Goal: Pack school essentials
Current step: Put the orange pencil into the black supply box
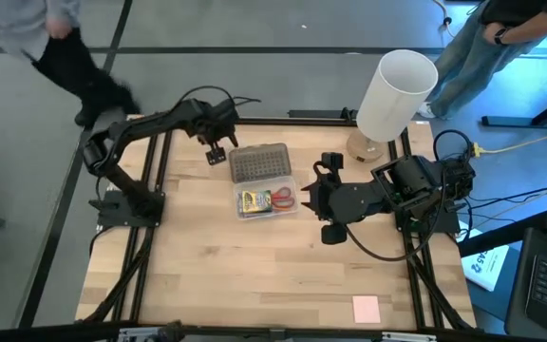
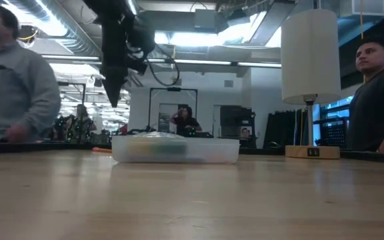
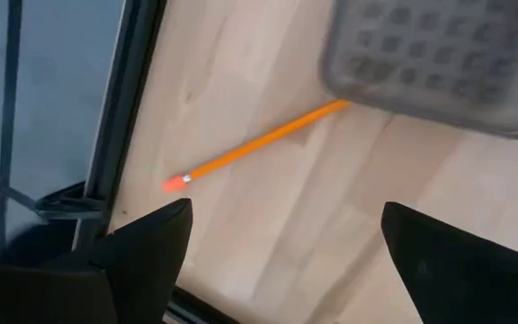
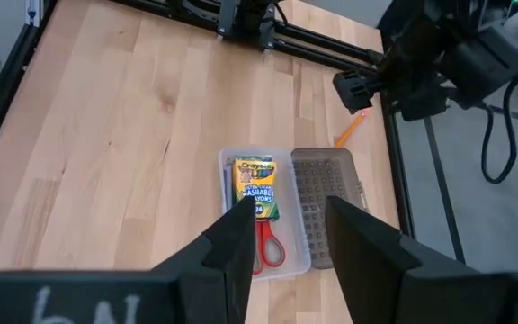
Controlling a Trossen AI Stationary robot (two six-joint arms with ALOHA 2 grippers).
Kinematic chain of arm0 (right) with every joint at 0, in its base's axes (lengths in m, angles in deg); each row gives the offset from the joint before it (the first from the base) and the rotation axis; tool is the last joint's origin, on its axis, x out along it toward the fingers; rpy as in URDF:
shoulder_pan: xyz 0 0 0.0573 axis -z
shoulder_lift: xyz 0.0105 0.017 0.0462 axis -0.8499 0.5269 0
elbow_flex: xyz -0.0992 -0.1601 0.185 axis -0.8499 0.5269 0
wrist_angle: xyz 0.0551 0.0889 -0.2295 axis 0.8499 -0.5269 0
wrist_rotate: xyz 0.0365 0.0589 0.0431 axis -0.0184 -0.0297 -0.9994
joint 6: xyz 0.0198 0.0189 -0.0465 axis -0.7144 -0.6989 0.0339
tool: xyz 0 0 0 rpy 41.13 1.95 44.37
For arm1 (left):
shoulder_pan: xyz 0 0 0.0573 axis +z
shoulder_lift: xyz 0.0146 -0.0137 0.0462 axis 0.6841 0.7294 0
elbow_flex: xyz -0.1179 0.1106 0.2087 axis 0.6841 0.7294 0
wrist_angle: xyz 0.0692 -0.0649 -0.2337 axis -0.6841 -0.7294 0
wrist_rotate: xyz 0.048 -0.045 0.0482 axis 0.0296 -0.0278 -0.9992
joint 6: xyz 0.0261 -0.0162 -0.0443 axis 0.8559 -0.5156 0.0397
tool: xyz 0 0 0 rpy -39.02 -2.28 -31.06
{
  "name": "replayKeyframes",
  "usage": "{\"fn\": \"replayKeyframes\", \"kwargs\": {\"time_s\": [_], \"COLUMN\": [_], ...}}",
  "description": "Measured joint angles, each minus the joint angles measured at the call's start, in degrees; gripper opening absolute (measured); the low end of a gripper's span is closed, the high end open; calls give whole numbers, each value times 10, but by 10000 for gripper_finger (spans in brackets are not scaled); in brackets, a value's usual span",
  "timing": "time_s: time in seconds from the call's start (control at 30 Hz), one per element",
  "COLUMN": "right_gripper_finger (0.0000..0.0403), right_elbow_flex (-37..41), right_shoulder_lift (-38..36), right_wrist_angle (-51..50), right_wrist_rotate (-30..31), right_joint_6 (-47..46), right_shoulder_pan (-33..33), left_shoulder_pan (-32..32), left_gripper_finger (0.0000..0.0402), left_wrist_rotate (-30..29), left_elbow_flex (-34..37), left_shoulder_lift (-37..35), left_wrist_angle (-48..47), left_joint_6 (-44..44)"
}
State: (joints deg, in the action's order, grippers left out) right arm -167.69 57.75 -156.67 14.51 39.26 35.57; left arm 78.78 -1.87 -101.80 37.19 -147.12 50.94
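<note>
Pale wooden table (image 1: 207, 275), people milling behind. Thin orange pencil (image 3: 259, 144) is lying beside the clear plastic case's grey dotted lid (image 1: 259, 161), slanting across the left gripper (image 3: 281, 243), jaws spread, hovering above. Right gripper (image 4: 281, 243) is waiting part-open, farther off.

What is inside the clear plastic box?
Inside the clear case lie a green-and-yellow crayon box and red-handled scissors. Its grey dotted lid lies open beside it. Whether anything is tucked under the crayon box is hidden.
</note>
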Motion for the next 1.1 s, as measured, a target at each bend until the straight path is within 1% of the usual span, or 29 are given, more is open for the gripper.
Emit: {"fn": "replayKeyframes", "kwargs": {"time_s": [0.13, 0.27, 0.4, 0.47, 0.7, 0.93, 1.1], "right_gripper_finger": [136, 136, 136, 136, 136, 136, 136], "right_elbow_flex": [0, 0, 0, 0, 0, 0, 0], "right_shoulder_lift": [0, 0, 0, 0, 0, 0, 0], "right_wrist_angle": [8, 10, 10, 10, 10, 10, 10], "right_wrist_rotate": [3, 4, 1, -8, -59, -60, -60], "right_joint_6": [10, -5, -5, -6, -3, -1, -1], "right_shoulder_pan": [1, 13, 39, 51, 79, 82, 82], "left_shoulder_pan": [42, 77, 110, 127, 170, 181, 182], "left_gripper_finger": [336, 308, 285, 278, 273, 273, 272], "left_wrist_rotate": [7, 35, 35, 32, 26, 11, 18], "left_elbow_flex": [0, 0, 0, 0, 0, 0, 0], "left_shoulder_lift": [27, 51, 74, 86, 127, 158, 161], "left_wrist_angle": [0, 1, 2, 2, 4, 39, 61], "left_joint_6": [32, 68, 104, 108, 92, 123, 161]}}
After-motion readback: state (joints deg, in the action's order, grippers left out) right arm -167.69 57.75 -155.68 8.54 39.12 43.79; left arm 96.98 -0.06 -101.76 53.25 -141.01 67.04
